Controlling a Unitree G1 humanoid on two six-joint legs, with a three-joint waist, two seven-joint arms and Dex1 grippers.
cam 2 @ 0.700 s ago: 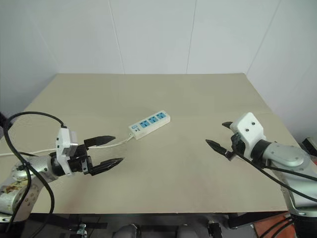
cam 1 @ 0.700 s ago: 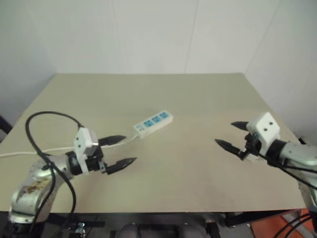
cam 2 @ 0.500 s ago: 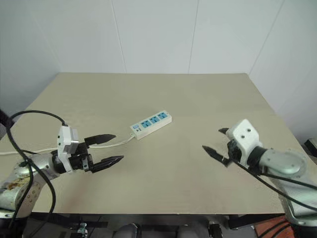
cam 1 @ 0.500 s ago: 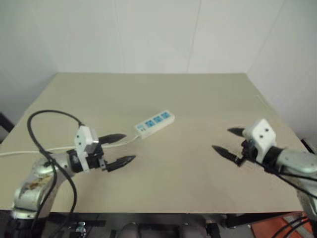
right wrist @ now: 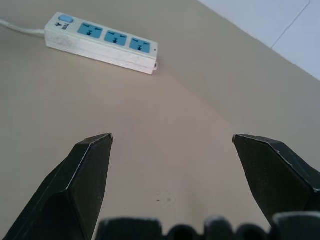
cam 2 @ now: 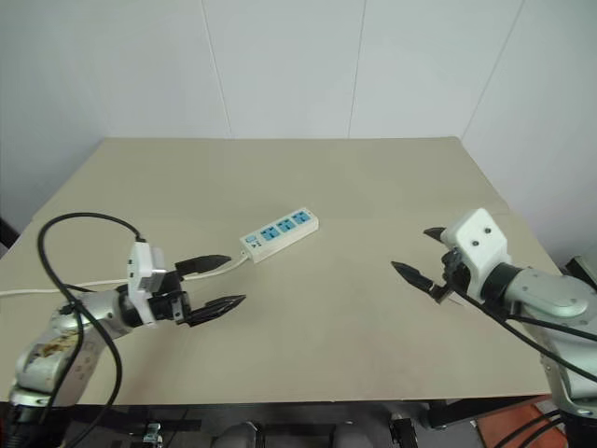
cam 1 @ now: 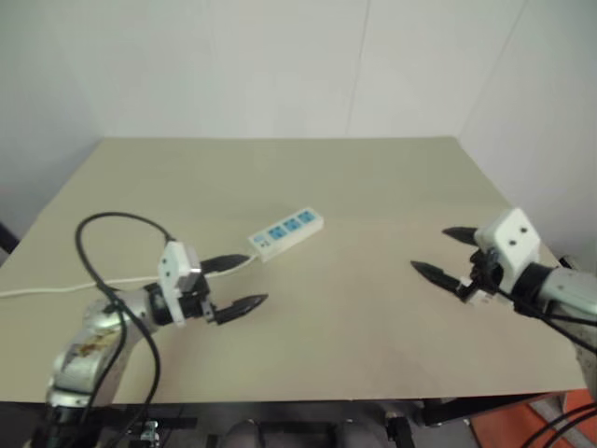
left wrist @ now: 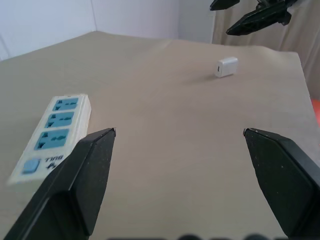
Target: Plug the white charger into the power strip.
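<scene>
White charger lying on the tabletop just below the right hand, untouched, on its side. Power strip flat on the tabletop, between the two hands but nearer the left hand, just ahead of its fingertips, blue socket faces up, thin white cord trailing off past the left arm. Both hands empty, fingers spread wide, held above the tabletop and pointing inward toward each other.
</scene>
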